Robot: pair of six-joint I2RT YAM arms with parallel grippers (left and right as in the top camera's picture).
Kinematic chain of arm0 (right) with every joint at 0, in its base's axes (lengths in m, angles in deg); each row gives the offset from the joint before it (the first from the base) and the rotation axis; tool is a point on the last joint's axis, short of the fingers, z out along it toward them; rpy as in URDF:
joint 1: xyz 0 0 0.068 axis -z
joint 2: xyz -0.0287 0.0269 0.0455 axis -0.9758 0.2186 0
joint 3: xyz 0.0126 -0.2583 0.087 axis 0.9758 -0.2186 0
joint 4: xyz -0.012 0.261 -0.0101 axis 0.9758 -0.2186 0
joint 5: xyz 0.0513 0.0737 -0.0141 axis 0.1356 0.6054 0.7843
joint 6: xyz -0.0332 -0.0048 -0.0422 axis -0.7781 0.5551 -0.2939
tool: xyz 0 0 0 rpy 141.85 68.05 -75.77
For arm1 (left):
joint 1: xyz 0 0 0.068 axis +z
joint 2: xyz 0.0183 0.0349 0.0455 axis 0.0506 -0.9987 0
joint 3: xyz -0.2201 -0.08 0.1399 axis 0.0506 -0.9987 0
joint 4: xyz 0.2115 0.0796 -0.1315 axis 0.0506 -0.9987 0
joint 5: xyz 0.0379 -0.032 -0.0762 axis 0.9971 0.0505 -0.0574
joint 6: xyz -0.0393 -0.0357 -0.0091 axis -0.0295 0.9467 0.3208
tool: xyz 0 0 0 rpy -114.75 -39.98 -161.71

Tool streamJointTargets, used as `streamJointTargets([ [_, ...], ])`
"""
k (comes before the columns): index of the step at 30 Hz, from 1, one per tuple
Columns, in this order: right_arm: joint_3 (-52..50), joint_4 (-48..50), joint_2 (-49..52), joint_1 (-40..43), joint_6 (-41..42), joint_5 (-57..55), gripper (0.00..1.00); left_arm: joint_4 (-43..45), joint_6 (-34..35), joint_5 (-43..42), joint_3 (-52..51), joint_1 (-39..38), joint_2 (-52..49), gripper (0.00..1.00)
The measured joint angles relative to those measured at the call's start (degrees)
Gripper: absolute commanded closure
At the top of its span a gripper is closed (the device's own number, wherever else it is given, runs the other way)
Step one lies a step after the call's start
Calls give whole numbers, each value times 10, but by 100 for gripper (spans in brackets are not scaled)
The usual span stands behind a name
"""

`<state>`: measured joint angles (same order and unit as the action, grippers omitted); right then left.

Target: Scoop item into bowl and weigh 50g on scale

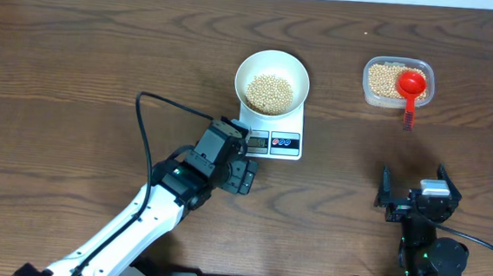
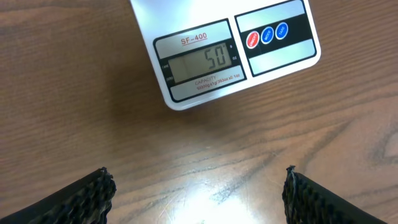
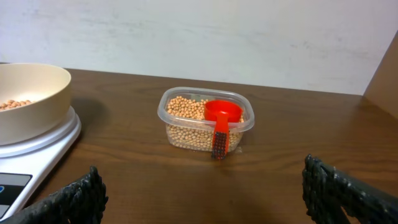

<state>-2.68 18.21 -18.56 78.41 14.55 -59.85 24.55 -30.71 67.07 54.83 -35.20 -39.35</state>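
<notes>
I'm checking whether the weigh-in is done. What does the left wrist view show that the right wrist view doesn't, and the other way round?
Only the left wrist: the display reading 50 and the three round buttons. Only the right wrist: the white bowl holding beans on the scale, and the clear tub of beans with the red scoop in it. Both: the scale and the wooden table.

On my feed, the dark wooden counter (image 1: 78,57) carries a clear plastic tub (image 1: 366,85) in the middle. A red scoop (image 1: 411,99) sits in it, handle leaning out over the near rim (tip toward the wood). A pale wall (image 3: 249,37) stands behind.
</notes>
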Motion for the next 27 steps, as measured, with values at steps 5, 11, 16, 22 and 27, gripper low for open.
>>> streamJointTargets([
  [5,0,0,0,0,0,0,1,-2,0,7,0,0,12,11],
  [11,0,0,0,0,0,0,1,-2,-8,21,0,0,29,12],
  [16,0,0,0,0,0,0,1,-2,-42,28,0,1,56,11],
  [22,0,0,0,0,0,0,1,9,-68,30,0,42,95,11],
  [27,0,0,0,0,0,0,1,33,-131,30,0,83,142,11],
])
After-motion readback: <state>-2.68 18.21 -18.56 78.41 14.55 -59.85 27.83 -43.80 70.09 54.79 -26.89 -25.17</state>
